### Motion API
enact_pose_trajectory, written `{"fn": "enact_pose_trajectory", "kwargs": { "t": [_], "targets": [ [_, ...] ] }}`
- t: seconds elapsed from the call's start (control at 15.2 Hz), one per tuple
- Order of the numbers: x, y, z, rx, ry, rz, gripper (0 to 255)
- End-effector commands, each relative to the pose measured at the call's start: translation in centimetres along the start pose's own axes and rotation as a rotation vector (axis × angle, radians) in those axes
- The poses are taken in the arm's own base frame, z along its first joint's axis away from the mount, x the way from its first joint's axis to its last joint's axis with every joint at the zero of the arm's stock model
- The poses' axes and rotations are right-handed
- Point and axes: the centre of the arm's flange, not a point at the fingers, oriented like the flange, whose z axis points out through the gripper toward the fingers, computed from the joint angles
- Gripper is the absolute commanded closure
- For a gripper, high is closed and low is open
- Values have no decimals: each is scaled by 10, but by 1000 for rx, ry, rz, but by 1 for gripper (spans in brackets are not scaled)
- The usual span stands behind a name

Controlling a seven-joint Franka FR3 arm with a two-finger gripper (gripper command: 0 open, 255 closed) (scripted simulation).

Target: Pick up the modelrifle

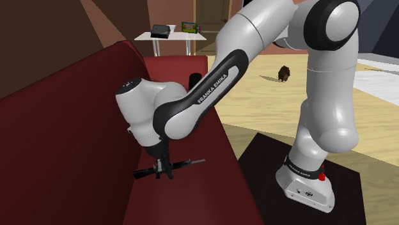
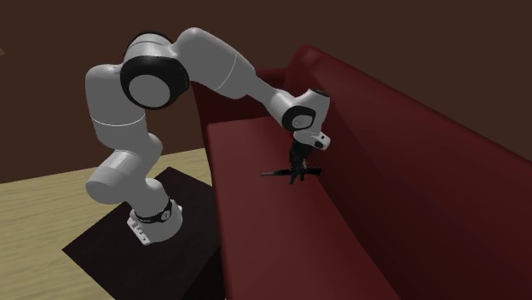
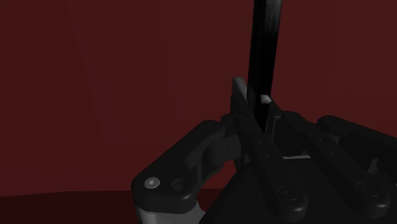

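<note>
Dark-red sofa (image 1: 64, 128) under the arm in the shoulder view, and the black gripper (image 1: 164, 167) reaches down to the seat, jaws apparently pinching the black model rifle (image 1: 188, 162) at mid-length. "FRANKA EMIKA" reads along the forearm. Second exterior view: the model rifle (image 2: 274, 173) lies level, at or just above the seat. Wrist view: its barrel (image 3: 264, 44) runs up the picture from between the jaws. The grasp looks made; next comes a straight, steady lift.

One rifle (image 1: 189, 162), one sofa (image 1: 64, 134), one table (image 1: 142, 36).
</note>
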Motion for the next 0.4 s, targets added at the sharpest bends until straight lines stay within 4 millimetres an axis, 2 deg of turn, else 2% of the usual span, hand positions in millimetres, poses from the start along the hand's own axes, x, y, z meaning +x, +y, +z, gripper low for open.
{"fn": "enact_pose_trajectory", "kwargs": {
  "t": [0.0,0.2,0.33],
  "targets": [
    [-2,0,-11,0,0,0,255],
    [-5,1,-27,0,0,0,255],
    [-5,1,-27,0,0,0,255]
  ]
}}
